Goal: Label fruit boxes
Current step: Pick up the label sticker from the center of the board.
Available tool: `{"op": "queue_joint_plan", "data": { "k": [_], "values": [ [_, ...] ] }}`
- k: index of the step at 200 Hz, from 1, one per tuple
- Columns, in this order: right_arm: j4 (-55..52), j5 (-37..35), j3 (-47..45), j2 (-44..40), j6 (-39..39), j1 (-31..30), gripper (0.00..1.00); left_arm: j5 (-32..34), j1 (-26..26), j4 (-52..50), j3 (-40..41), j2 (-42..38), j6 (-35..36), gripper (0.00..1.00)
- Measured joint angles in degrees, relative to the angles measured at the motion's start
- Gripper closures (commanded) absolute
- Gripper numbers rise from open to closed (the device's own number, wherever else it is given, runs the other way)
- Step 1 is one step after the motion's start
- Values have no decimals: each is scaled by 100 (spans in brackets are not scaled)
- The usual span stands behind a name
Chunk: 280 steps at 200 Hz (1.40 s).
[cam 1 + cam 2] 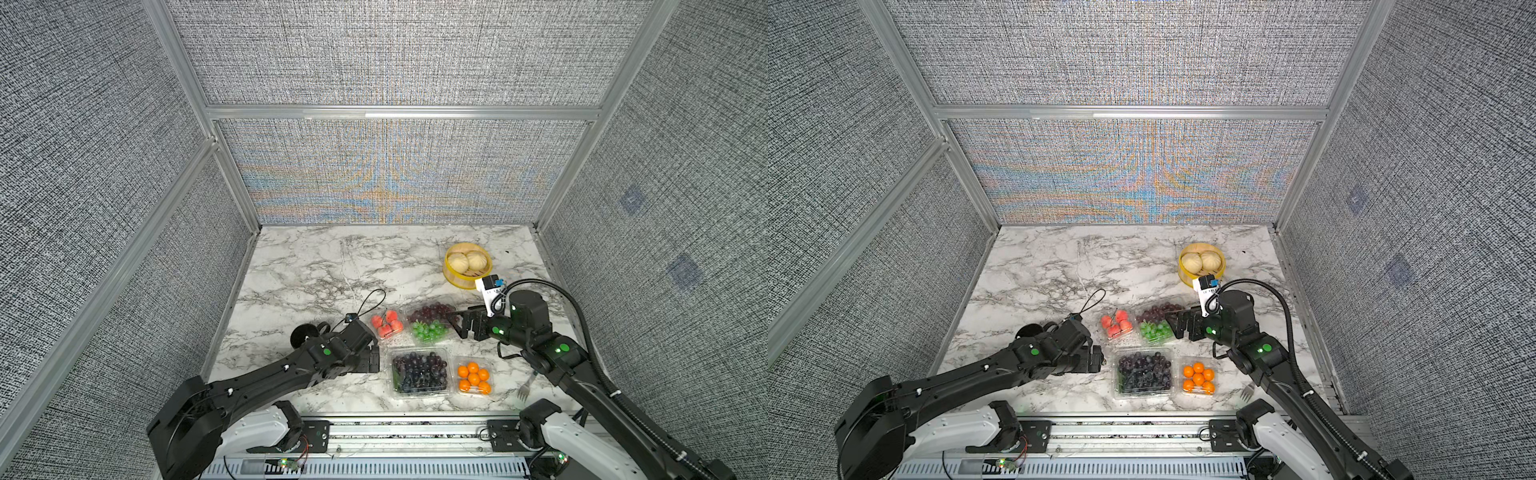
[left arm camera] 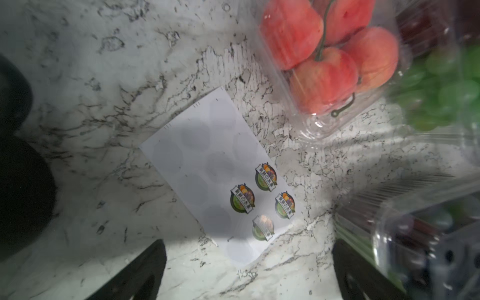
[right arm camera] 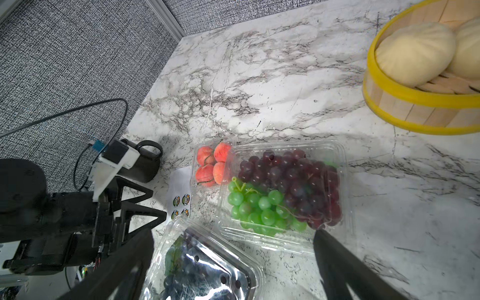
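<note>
The left hand (image 2: 249,244), released, is hovering over the sticker sheet (image 2: 207,166) beside the fruit boxes (image 1: 419,370) clustered on the bench (image 1: 311,266), apparently lining up to pinch a label's edge, while the right hand (image 3: 232,239) is hanging released above the grape box (image 3: 285,187).

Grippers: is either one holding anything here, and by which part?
Nothing is held. The left gripper stands open near the sticker sheet, and the right gripper is open beside the box of purple and green grapes.
</note>
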<state>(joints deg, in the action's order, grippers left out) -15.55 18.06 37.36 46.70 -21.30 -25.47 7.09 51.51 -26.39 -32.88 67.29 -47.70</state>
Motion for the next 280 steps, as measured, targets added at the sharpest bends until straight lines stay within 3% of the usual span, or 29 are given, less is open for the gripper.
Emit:
{"op": "queue_joint_plan", "data": {
  "k": [47,157,245,262,280],
  "values": [
    [105,4,-68,4,24,0,1,479,15,94,-35,894,-501,0],
    [170,-28,-70,225,68,-4,1,1386,20,1154,-245,1906,-356,0],
    [192,-258,-138,107,83,-4,1,1825,133,1473,28,1915,-295,30],
    [192,-262,-140,70,83,-4,1,1801,125,1471,109,1801,-240,32],
    [192,-275,-151,26,83,-4,1,1718,109,1362,160,1674,-188,42]
  ]
}}
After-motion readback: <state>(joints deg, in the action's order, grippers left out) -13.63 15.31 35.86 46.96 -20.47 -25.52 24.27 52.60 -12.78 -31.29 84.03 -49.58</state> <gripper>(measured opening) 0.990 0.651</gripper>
